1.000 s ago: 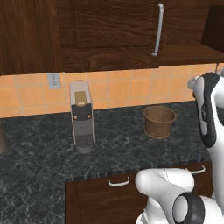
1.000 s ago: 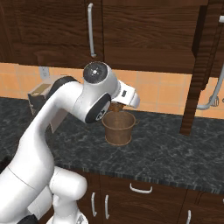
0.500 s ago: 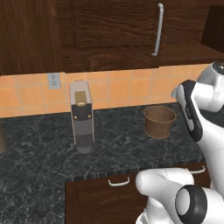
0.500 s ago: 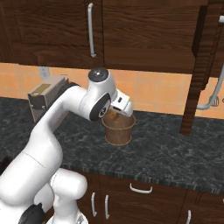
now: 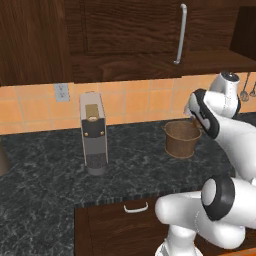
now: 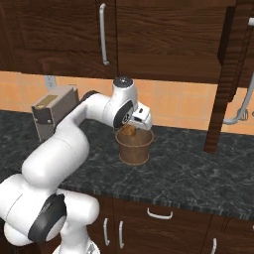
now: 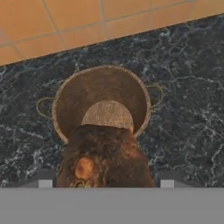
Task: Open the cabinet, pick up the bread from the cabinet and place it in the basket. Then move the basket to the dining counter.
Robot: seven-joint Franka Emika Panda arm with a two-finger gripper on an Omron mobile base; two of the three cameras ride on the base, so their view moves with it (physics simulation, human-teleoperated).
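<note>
Bread held above the basket, ready to drop in.
The gripper (image 6: 133, 128) was clamped on the bread (image 7: 103, 157), poised directly over the basket (image 7: 70, 100) so it would land inside.

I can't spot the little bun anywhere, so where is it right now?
The bread is held in the robot's pincer, right over the open top of the basket, which stands on the dark granite worktop by the orange tiled wall.

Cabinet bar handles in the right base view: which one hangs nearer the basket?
The left bar handle, almost above the basket; the other handle sits at the far right edge.
</note>
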